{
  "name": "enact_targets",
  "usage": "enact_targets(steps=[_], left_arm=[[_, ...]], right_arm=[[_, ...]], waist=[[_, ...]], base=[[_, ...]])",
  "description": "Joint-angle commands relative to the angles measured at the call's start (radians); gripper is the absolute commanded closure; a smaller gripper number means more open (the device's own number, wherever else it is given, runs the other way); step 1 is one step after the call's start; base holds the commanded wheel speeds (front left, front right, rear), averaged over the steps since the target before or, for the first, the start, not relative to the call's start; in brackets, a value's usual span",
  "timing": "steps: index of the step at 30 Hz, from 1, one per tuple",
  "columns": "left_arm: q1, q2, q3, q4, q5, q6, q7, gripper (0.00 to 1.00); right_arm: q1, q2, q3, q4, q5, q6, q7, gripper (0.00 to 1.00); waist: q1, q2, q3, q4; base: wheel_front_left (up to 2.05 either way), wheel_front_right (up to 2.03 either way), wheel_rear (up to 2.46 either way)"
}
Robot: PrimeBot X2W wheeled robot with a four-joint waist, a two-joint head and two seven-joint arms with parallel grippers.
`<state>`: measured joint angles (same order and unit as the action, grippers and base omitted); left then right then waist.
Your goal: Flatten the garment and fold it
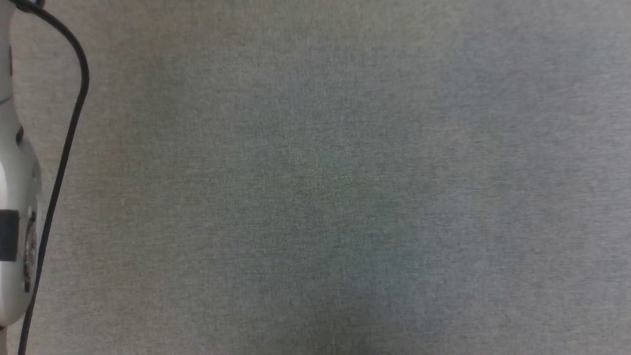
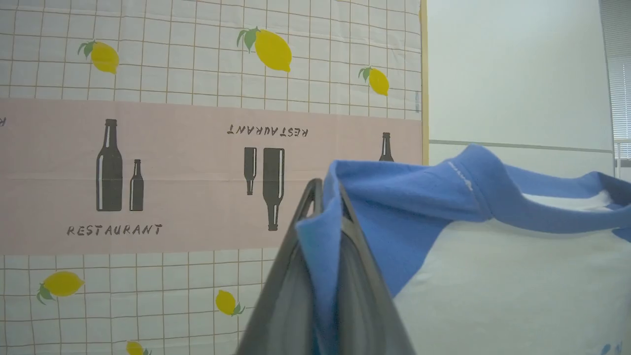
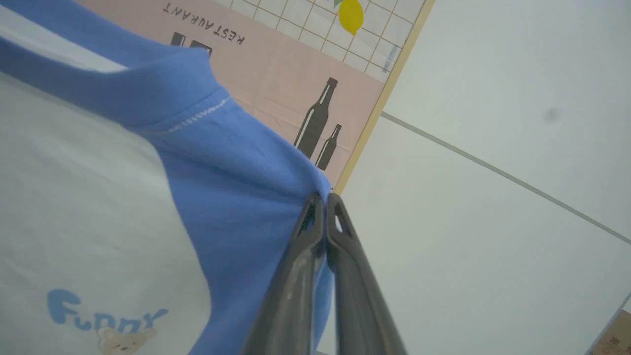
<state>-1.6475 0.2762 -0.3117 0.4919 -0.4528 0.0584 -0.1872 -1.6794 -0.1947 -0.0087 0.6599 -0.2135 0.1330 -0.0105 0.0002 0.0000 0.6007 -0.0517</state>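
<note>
Your left tool [image 2: 327,192] rises from the bottom middle of the left wrist view, clenched on the garment [image 2: 493,276]. A fold of its blue fabric sits pinched between the two dark fingers and runs down between them to the bottom edge. From that grip the shirt spreads to the right of the frame: the blue shoulder first, then the blue neck band [image 2: 542,217] sagging across the centre right, with the white body below it in the lower right. The shirt is off any surface here, hanging in front of the room's background.

Your right tool [image 3: 324,198] comes up from the bottom middle of the right wrist view, fingers pressed tight together. Its tips nip the edge of the blue shoulder. The white body takes up the left of that frame, and blue lettering [image 3: 103,315] with a small bear print under it sits at the lower left.

Behind the shirt in both wrist views you see a hanging cloth [image 2: 148,148] with a grid, yellow lemons and a pink band printed with dark bottles and the word RESTAURANT. A pale wall [image 2: 517,74] lies to its right.

In the head view a pale forearm [image 1: 15,197] stands along the left edge with a black cable [image 1: 64,148] curving beside it. Both are above a plain grey woven surface [image 1: 345,172]; you cannot tell whether it is a worktop or the floor.
</note>
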Motion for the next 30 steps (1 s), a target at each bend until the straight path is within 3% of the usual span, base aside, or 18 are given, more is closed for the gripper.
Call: enact_targets(steps=[1, 10, 18, 23, 30], left_arm=[[-0.026, 0.0, 0.005, 0.004, 0.018, 0.005, -0.026, 1.0], [0.027, -0.017, 0.009, 0.029, 0.016, -0.054, -0.071, 1.0], [0.183, 0.008, 0.038, -0.059, -0.012, -0.128, -0.074, 1.0], [0.329, 0.043, 0.034, -0.194, -0.049, -0.154, -0.062, 1.0], [0.596, 0.144, -0.017, -0.481, -0.115, -0.157, 0.135, 1.0]], right_arm=[[-0.027, -0.029, 0.0, 0.005, -0.029, -0.002, -0.028, 1.0], [-0.022, -0.061, 0.058, 0.104, -0.06, -0.002, -0.137, 1.0], [0.06, -0.105, 0.178, 0.118, 0.081, -0.002, -0.22, 1.0], [0.207, -0.183, 0.244, -0.029, 0.257, -0.002, -0.21, 1.0], [0.508, -0.349, 0.245, -0.39, 0.46, -0.002, 0.009, 1.0]], waist=[[-0.0002, 0.0, 0.084, 0.019], [-0.0002, 0.0, 0.164, 0.034], [-0.0002, 0.0, 0.123, 0.056], [-0.0002, 0.0, 0.061, 0.069], [-0.0002, 0.0, -0.038, 0.082]], base=[[0.0, 0.0, 0.0], [0.0, 0.0, 0.0], [0.0, 0.0, 0.0], [0.0, 0.0, 0.0], [0.0, 0.0, 0.0]])
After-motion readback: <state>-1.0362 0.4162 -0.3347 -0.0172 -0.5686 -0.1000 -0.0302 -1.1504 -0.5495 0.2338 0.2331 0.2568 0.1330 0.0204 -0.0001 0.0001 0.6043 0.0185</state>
